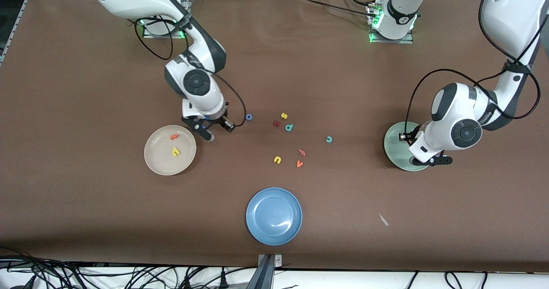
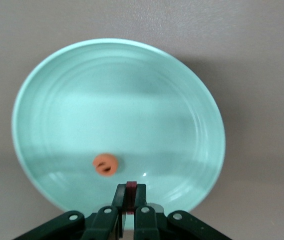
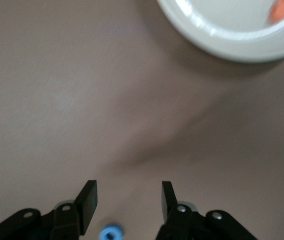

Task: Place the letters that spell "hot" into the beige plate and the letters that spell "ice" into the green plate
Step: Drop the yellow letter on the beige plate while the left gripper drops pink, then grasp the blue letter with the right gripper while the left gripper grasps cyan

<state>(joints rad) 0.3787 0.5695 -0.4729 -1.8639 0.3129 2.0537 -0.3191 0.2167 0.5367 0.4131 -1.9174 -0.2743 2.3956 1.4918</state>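
Your left gripper (image 2: 130, 200) pinches the dark red bar (image 2: 130, 192) upright over the glossy green plate (image 2: 56, 90); your right gripper (image 3: 128, 200) stands open above the blue ring (image 3: 111, 233).

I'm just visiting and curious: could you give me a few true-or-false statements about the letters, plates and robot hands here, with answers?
1. The beige plate holds a yellow letter and an orange letter. True.
2. The blue ring letter lies in the blue plate. False: it lies on the table, beside the right gripper.
3. The left gripper pinches a dark red letter over the green plate. True.
4. The green plate is empty. False: an orange letter lies in it.
5. The right gripper's jaws are shut. False: they stand apart.
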